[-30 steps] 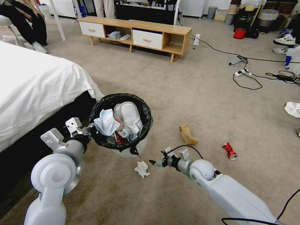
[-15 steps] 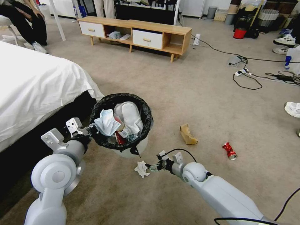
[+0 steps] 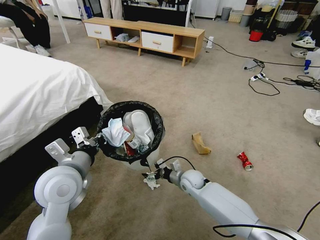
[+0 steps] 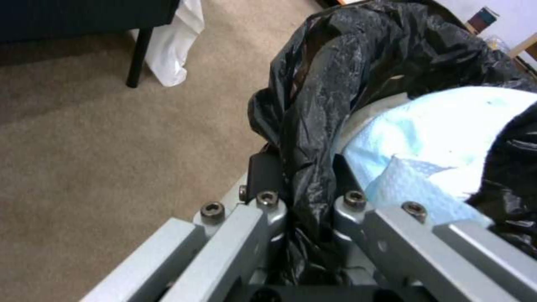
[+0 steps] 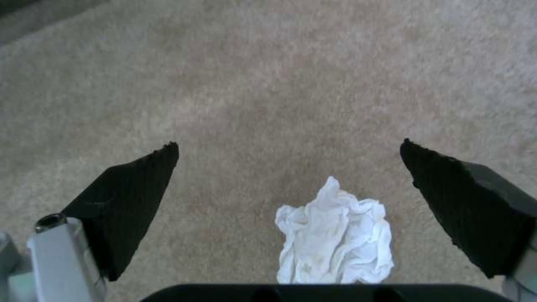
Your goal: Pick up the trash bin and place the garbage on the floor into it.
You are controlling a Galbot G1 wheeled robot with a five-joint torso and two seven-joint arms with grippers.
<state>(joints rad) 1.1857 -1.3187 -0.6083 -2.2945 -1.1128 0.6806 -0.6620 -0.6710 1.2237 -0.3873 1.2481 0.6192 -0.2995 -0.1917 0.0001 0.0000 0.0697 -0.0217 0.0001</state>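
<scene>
The trash bin point(image 3: 151, 156), white with a black bag liner, stands beside the bed, and my left gripper point(image 3: 97, 139) is shut on its near rim. In the left wrist view the left gripper point(image 4: 305, 197) pinches the crinkled liner point(image 4: 347, 63) next to a pale blue face mask point(image 4: 447, 134). The bin holds the mask point(image 3: 115, 132), a small bottle point(image 3: 135, 142) and other litter. My right gripper point(image 3: 149, 175) hovers open just over a crumpled white tissue point(image 3: 151, 182) on the floor point(image 3: 216, 106); the right wrist view shows that tissue point(image 5: 335, 239) between the spread fingers point(image 5: 134, 197). A brown cardboard piece point(image 3: 200, 143) and a crushed red can point(image 3: 245, 161) lie further right.
A white-sheeted bed point(image 3: 33, 90) fills the left side. A low wooden cabinet point(image 3: 146, 33) stands at the back. Cables and a power strip point(image 3: 263, 78) trail across the carpet at the right, near white sneakers point(image 3: 311, 116). A red bucket point(image 3: 256, 35) sits far back.
My right gripper has swept left along the floor and now sits over the tissue. The bin and left gripper have shifted slightly right.
</scene>
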